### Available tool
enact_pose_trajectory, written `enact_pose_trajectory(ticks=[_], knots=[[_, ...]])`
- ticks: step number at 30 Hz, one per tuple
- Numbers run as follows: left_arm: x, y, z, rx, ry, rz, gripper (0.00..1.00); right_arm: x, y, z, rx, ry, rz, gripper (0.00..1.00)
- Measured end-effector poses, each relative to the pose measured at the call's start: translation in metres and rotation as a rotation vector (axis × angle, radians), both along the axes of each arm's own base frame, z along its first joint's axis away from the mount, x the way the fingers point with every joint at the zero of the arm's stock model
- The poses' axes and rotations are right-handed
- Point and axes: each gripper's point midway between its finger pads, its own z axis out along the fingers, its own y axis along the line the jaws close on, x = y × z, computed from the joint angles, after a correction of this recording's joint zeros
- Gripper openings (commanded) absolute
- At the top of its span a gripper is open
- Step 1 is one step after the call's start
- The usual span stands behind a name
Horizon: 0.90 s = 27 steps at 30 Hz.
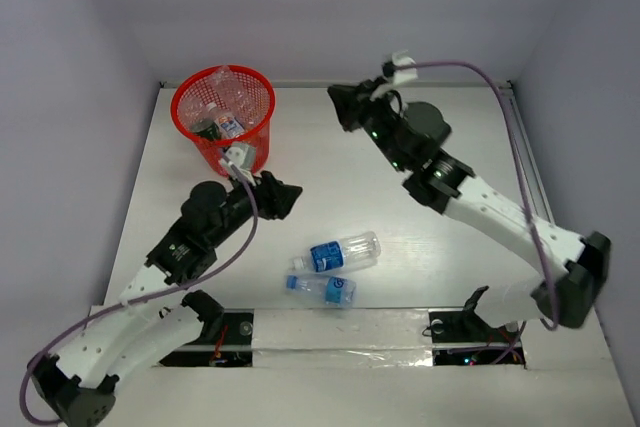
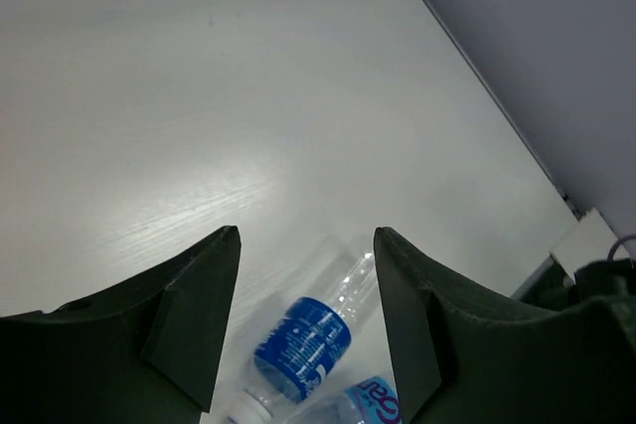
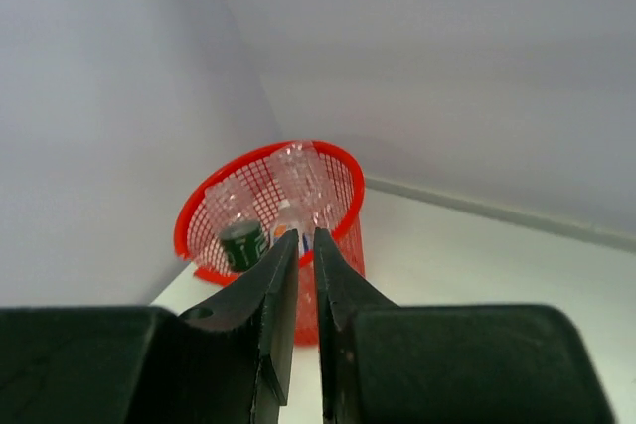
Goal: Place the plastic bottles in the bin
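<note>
The red mesh bin (image 1: 197, 133) stands at the far left and holds several bottles, one with a green label (image 3: 241, 243). It also shows in the right wrist view (image 3: 343, 235). Two clear bottles lie on the table near the front middle: a larger one with a dark blue label (image 1: 338, 252) and a smaller one with a light blue label (image 1: 325, 288). My left gripper (image 1: 291, 197) is open and empty, above the table, left of and behind them. The larger bottle (image 2: 303, 345) shows between its fingers, the smaller (image 2: 363, 404) below. My right gripper (image 1: 341, 107) is shut and empty, raised right of the bin.
White walls close off the back and both sides. A taped strip (image 1: 340, 329) runs along the near table edge by the arm bases. A purple cable (image 1: 520, 147) trails along the right arm.
</note>
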Motion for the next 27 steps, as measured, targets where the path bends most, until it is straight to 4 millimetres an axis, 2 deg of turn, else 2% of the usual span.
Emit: enact_pose_trajectory(ticks=[3,6,7,10,13,16,21,27], knots=[[-0.012,-0.034,-0.017,0.06,0.044,-0.077,0.58,-0.027,-0.031,-0.014,0.055,0.036,-0.002,0.22],[-0.025,-0.067,-0.039,0.156,0.069,-0.15,0.7,-0.044,-0.051,-0.04,0.088,0.089,-0.011,0.42],[-0.03,-0.076,-0.05,0.197,0.078,-0.174,0.72,-0.048,-0.056,-0.05,0.088,0.108,-0.016,0.58],[-0.042,-0.092,-0.078,0.311,0.1,-0.231,0.74,-0.057,-0.068,-0.077,0.085,0.161,-0.029,0.77],[-0.052,-0.101,-0.104,0.415,0.108,-0.276,0.79,-0.064,-0.077,-0.091,0.081,0.189,-0.039,0.83],[-0.054,-0.104,-0.12,0.482,0.108,-0.291,0.83,-0.073,-0.087,-0.096,0.095,0.197,-0.037,0.86],[-0.048,-0.109,-0.137,0.558,0.101,-0.303,0.87,-0.092,-0.106,-0.092,0.15,0.178,-0.029,0.86],[-0.042,-0.13,-0.156,0.634,0.093,-0.359,0.89,-0.106,-0.125,-0.087,0.182,0.161,-0.036,0.86]])
